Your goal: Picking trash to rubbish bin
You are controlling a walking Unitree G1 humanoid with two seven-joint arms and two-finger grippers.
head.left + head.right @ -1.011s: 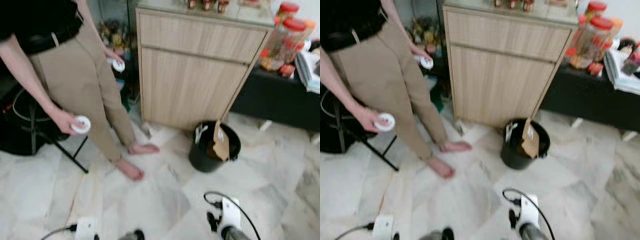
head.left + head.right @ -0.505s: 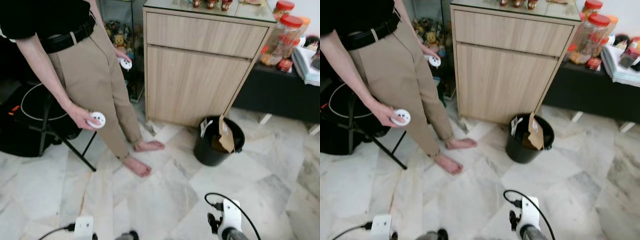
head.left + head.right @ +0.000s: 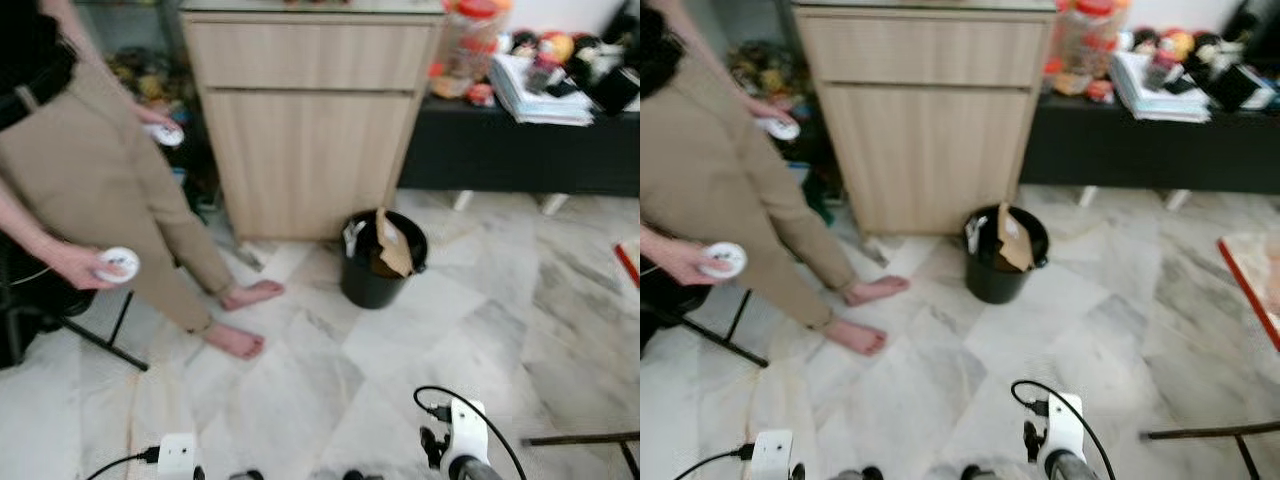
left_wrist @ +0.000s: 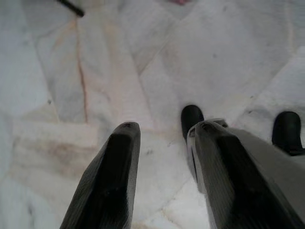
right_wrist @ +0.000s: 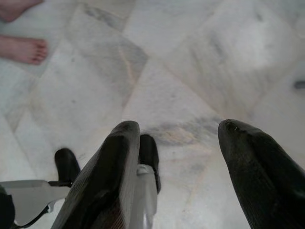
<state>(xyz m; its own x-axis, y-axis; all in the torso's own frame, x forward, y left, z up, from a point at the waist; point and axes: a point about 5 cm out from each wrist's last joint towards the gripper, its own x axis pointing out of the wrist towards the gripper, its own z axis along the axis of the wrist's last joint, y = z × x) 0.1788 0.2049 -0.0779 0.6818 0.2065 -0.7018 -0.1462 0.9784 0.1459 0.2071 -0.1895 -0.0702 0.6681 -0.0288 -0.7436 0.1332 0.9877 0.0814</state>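
Note:
A black rubbish bin stands on the marble floor in front of a wooden cabinet, with brown paper and a white scrap sticking out of it. My left gripper hangs low over the bare floor, open and empty. My right gripper is open wider, also empty, above pale marble tiles. Both white wrists, left and right, show at the near edge of the eye views, well short of the bin.
A person stands at the left, barefoot, a white controller in each hand. The cabinet sits behind the bin. A low black table with books and jars is at the right. A red-edged table stands far right.
The camera has swung to the right, so the bin, cabinet and person sit further left in view and more of the black table shows and the red-edged table has come in. Nothing was picked up.

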